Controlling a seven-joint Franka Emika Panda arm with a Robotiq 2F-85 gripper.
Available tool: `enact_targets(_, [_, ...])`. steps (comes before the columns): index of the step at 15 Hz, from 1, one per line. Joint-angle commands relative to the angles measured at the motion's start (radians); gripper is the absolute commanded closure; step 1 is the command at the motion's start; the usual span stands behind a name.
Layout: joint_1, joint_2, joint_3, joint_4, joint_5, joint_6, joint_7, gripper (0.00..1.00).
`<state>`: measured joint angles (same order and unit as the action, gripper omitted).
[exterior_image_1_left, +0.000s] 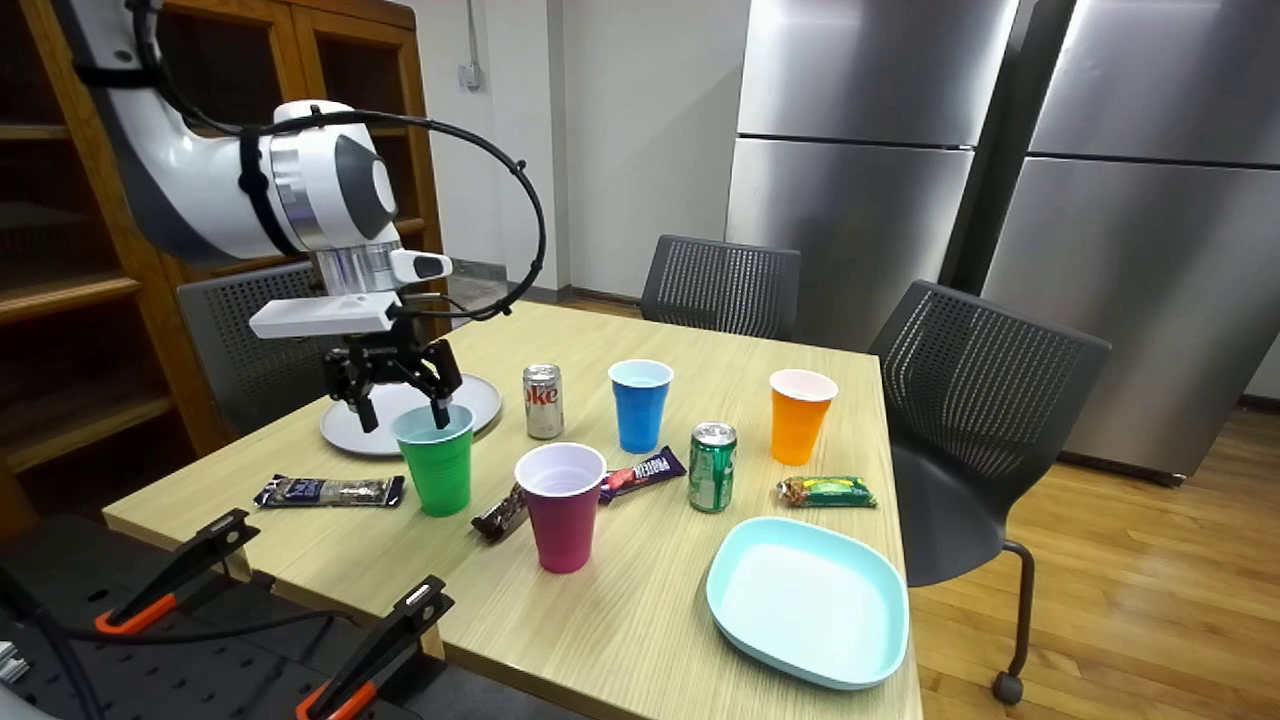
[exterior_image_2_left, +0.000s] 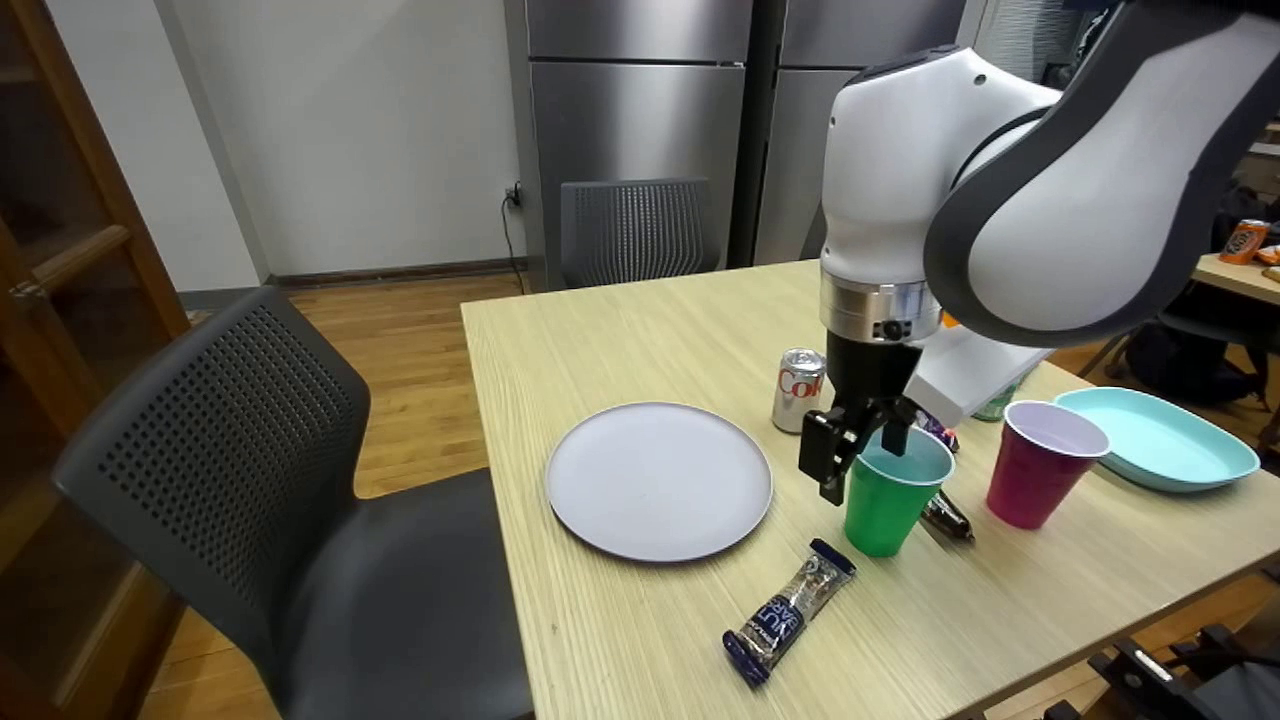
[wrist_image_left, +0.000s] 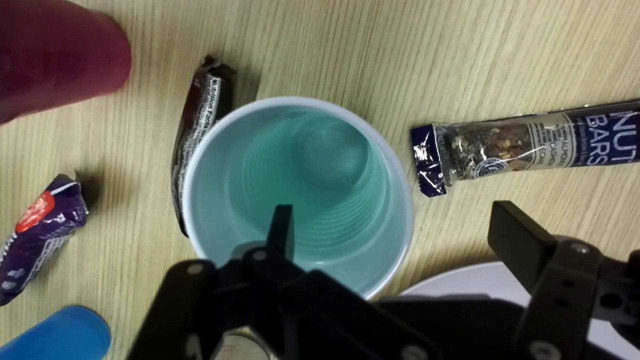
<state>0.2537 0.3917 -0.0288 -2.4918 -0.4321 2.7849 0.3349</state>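
While the pincer (exterior_image_1_left: 404, 412) stands spread, gripping nothing, one fingertip (wrist_image_left: 282, 227) shows over the mouth of the green cup (exterior_image_1_left: 442, 472) and its fellow outside the rim; contact I cannot make out; the cup stands upright on the table (exterior_image_1_left: 645, 625), and a sideways drift of the inner fingertip could tip it; just beside it, a dark-wrapped bar (wrist_image_left: 201, 115) could snag its base if it slid; farther out, the pale plate (exterior_image_2_left: 660, 480) might get knocked if the outer fingertip came down wide.
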Motion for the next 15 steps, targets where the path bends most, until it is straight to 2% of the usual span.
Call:
enact_targets(1, [0.029, 0.021, -0.03, 0.012, 0.003, 0.012, -0.032, 0.0])
enact_targets(9, [0.04, 0.007, -0.034, -0.003, 0.011, 0.0, -0.043, 0.0])
enact_targets(10, [0.042, 0.007, -0.036, -0.003, 0.009, 0.001, -0.041, 0.25])
enact_targets(11, [0.044, 0.007, -0.039, -0.003, 0.007, 0.001, -0.039, 0.26])
enact_targets(15, [0.043, 0.008, -0.038, -0.003, 0.012, 0.001, -0.04, 0.58])
